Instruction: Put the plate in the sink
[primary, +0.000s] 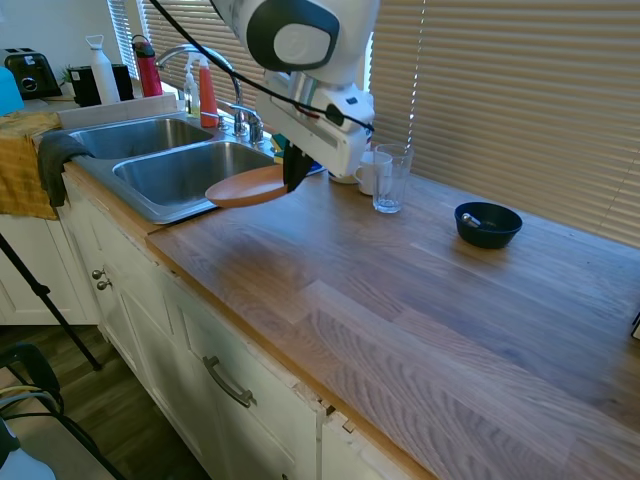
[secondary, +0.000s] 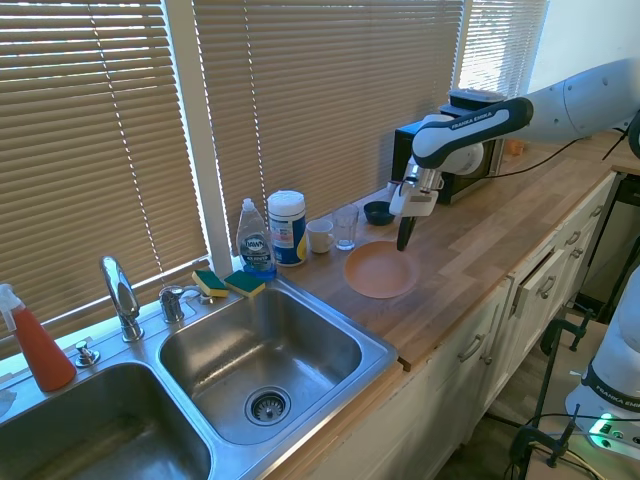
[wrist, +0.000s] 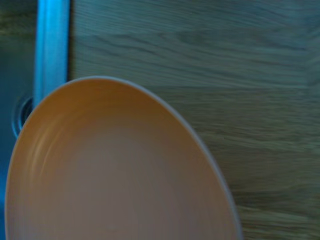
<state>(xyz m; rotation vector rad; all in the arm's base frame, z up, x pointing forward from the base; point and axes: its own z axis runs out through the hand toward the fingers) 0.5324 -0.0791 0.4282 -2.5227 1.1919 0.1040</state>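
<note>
1. The jaws (primary: 295, 180) pinch the far edge of the plate (primary: 250, 187), holding it roughly level and lifted clear of the wooden desk (primary: 420, 300).
2. In the first exterior view the plate hangs over the desk's edge of the sink (primary: 150, 205), partly over the nearer basin; in the second exterior view it appears over the wood just beside the sink's rim.
3. The wrist view shows the plate's orange inside filling most of the picture, with wood grain behind it and the sink's metal rim along one side.
4. Just beside the arm, toward the window blinds, stand a clear glass (primary: 391, 178) and a white cup (primary: 370, 172), close together.
5. A small dark bowl (primary: 488, 224) sits on the desk well apart from the plate, away from the sink.
6. Behind the sink stand a dish soap bottle (secondary: 256, 238) and a white canister (secondary: 287, 228); two green-and-yellow sponges (secondary: 228, 283) lie on the rim.
7. The curved faucet (secondary: 121, 297) rises between the two basins, with an orange-red spray bottle (secondary: 38, 343) near it.
8. Both basins look bare, the drain (secondary: 267, 405) visible in one.
</note>
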